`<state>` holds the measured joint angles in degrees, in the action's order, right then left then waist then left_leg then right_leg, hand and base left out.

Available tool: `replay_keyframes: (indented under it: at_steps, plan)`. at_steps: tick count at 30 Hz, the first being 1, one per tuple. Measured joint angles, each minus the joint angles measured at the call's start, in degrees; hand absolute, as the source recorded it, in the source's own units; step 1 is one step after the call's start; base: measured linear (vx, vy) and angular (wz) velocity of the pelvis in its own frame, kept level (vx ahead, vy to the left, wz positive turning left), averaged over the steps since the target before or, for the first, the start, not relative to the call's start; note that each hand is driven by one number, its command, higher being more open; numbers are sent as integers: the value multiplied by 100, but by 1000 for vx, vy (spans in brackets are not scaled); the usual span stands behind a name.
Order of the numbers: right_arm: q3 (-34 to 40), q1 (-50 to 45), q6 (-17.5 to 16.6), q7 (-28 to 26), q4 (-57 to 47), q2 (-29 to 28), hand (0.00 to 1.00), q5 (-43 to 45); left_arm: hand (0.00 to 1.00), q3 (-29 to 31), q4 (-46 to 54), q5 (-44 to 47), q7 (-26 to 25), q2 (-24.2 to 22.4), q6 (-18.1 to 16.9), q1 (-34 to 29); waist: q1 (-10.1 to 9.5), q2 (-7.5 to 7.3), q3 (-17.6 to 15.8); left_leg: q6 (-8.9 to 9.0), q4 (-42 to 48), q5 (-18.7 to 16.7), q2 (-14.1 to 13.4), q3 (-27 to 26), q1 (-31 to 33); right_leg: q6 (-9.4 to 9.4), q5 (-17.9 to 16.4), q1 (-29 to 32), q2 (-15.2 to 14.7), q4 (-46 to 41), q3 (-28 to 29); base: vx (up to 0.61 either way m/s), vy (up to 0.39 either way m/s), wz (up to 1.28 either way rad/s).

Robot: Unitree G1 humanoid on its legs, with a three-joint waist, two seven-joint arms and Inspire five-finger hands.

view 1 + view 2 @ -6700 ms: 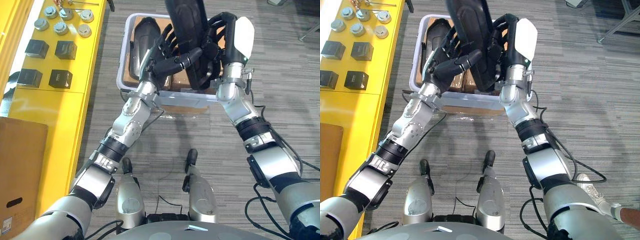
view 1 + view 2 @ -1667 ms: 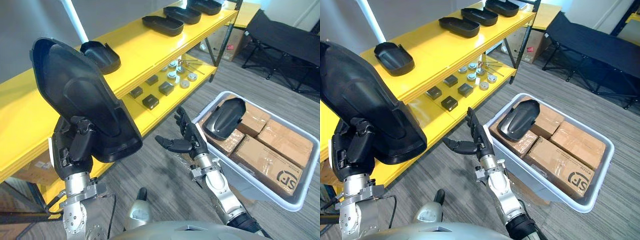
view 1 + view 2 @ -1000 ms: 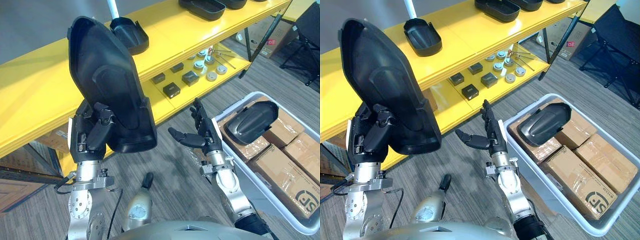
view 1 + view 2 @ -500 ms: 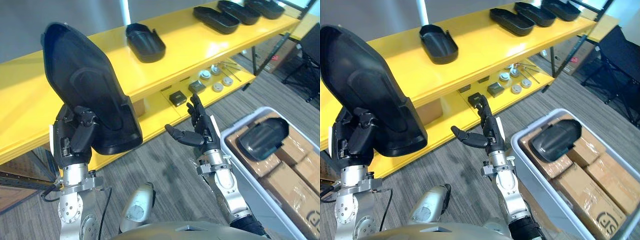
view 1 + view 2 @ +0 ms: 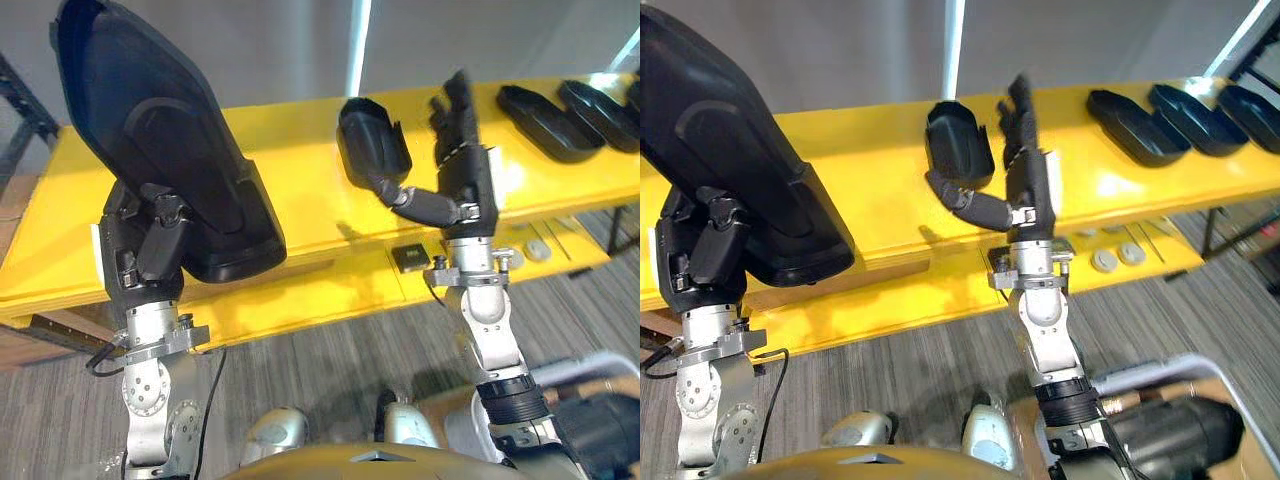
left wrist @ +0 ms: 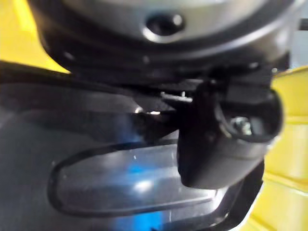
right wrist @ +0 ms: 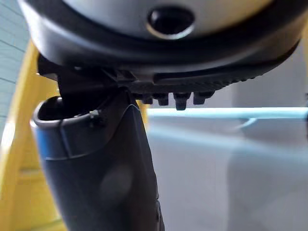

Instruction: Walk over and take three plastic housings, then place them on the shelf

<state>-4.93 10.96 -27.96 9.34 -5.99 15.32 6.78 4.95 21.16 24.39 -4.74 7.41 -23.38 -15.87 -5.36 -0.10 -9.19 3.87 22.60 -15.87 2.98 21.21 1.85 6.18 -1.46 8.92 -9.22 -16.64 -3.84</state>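
Observation:
A large black plastic housing [image 5: 160, 140] stands upright at the left, and my left hand [image 5: 145, 250] is shut on its lower end, raised in front of the yellow shelf [image 5: 300, 200]. The left wrist view has the thumb [image 6: 226, 130] pressed against the housing's inner face [image 6: 115, 178]. My right hand [image 5: 455, 170] is open with straight fingers pointing up, held empty in front of the shelf's top board. One black housing [image 5: 370, 140] lies on that board just behind the right hand. More black housings [image 5: 1140, 125] lie further right on the board.
The shelf's lower level carries a small black block [image 5: 410, 258] and round metal parts [image 5: 1115, 258]. A white post [image 5: 358, 45] rises behind the shelf. The floor [image 5: 900, 360] below is grey carpet. A white bin's rim [image 5: 1170, 365] shows at the lower right.
The camera has swung to face the shelf, and the bin has slid almost out of view. My right hand has risen from waist height to the top board. The left hand keeps its grip.

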Motion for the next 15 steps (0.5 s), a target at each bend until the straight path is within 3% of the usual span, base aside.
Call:
replay_keyframes:
  at_steps: [1,2,4,5,7,8,15]
  plan:
    - [156,31,-53,-33,-191,198,100,111,0,-19,-14,12,-6,-48,6,-23,55,240,135,-8,94,-87,-474,-506,206,-86,-7,-176,241,329,-302,145,-318,58]
    - [248,57,-77,-63,-276,251,100,183,0,16,-13,14,2,-47,3,-17,55,290,166,-10,22,-76,-687,-746,212,-166,19,-230,332,433,-385,125,-271,62]
    - [730,82,-126,-281,-729,289,100,572,0,23,-61,6,-8,-59,3,198,219,326,192,20,-545,359,-1352,-1868,161,-307,108,-422,404,720,-810,139,-250,72]
    - [864,88,-138,-287,-843,290,100,627,0,7,-60,-3,-4,-63,2,275,264,330,194,81,-702,511,-1442,-2083,161,-326,122,-413,392,752,-896,96,-148,76]
    - [1151,43,-163,-301,-1031,275,100,783,0,-104,-80,-33,-23,-62,3,520,338,331,193,395,-1120,940,-1497,-2457,128,-334,129,-367,316,772,-1086,49,-34,50]
    - [1200,-43,-142,-297,-1035,222,100,815,0,-182,-80,-91,-45,-62,3,603,362,322,189,427,-1340,1056,-1448,-2478,37,-333,129,-390,263,777,-1167,58,9,29]
    - [905,-1078,-40,-439,-1035,-249,100,864,0,-181,-80,-840,-203,25,258,626,383,317,184,368,-1895,1268,-1217,-2615,-476,-136,257,-804,65,1134,-1157,5,54,3]
